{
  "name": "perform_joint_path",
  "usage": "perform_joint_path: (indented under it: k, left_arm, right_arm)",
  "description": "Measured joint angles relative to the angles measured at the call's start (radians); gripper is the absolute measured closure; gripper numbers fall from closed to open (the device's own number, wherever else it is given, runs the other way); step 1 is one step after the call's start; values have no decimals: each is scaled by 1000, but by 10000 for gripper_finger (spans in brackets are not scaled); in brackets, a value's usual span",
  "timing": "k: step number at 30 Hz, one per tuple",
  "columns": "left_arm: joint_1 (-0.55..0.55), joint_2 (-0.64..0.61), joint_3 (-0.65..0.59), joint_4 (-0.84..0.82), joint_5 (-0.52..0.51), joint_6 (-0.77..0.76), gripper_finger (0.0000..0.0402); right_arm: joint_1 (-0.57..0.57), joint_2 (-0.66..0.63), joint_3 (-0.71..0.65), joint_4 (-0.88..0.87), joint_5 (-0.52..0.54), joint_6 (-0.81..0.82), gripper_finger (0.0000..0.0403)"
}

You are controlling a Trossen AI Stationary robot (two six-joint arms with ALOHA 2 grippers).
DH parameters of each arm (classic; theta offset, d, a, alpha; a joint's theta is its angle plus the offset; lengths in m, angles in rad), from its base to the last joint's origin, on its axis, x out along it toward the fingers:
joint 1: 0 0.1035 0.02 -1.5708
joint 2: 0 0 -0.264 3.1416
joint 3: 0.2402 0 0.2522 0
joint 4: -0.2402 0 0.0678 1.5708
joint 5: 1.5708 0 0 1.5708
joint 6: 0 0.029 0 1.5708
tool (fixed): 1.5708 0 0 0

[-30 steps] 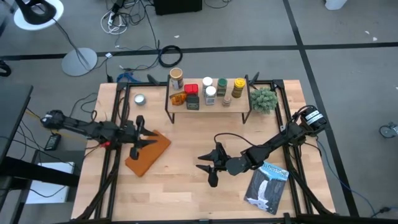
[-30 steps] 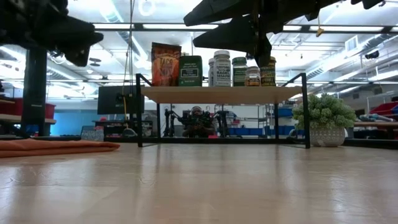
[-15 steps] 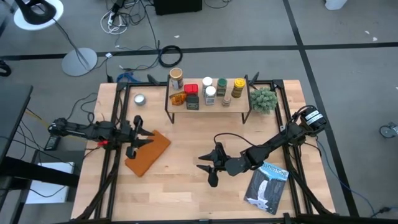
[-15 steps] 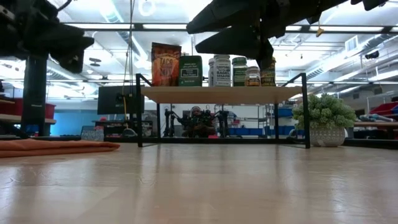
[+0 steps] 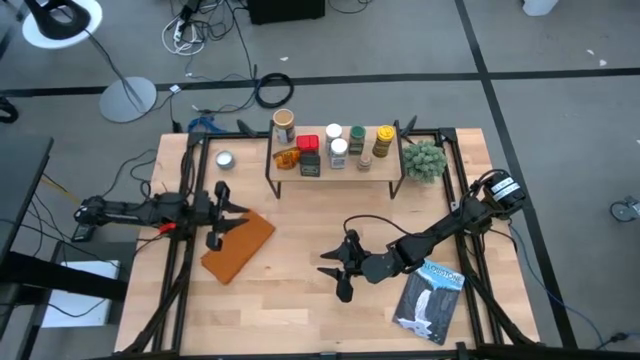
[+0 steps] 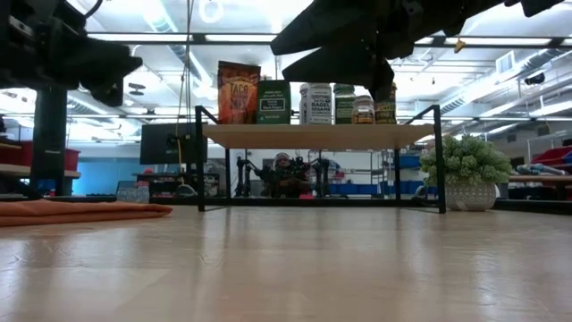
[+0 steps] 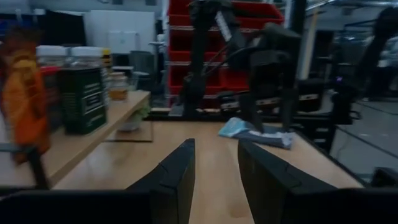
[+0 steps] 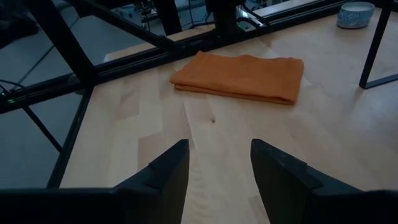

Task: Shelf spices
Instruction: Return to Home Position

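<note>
All the spices [image 5: 330, 146] in view stand on the shelf [image 5: 385, 167], and none shows on the worktop [image 5: 300, 240] in front of it, so the shelving looks done. The left gripper [image 5: 226, 215] hangs spread and empty well out from the shelf's left end. The right gripper [image 5: 337, 270], also spread and empty, sits well in front of the shelf.

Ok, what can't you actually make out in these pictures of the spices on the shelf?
- Low view: the tan cylinder jar stands behind the orange printed packet, which hides it.
- High view: labels on the small spice jars are too small to read.
- Left wrist view: the packet and dark green box are blurred; the left edge cuts off the low wooden shelf.
- Right wrist view: the spices are out of frame, with only one black shelf leg showing.
</note>
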Motion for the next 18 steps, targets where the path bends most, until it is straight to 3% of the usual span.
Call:
perform_joint_path:
  k: [15,18]
  left_arm:
    - [31,3,0,-15,-1,-29,275]
    - [31,4,0,-15,-1,-30,275]
  right_arm:
    - [-11,0,0,-1,0,-55,232]
    - [-34,0,0,20,-47,-70,232]
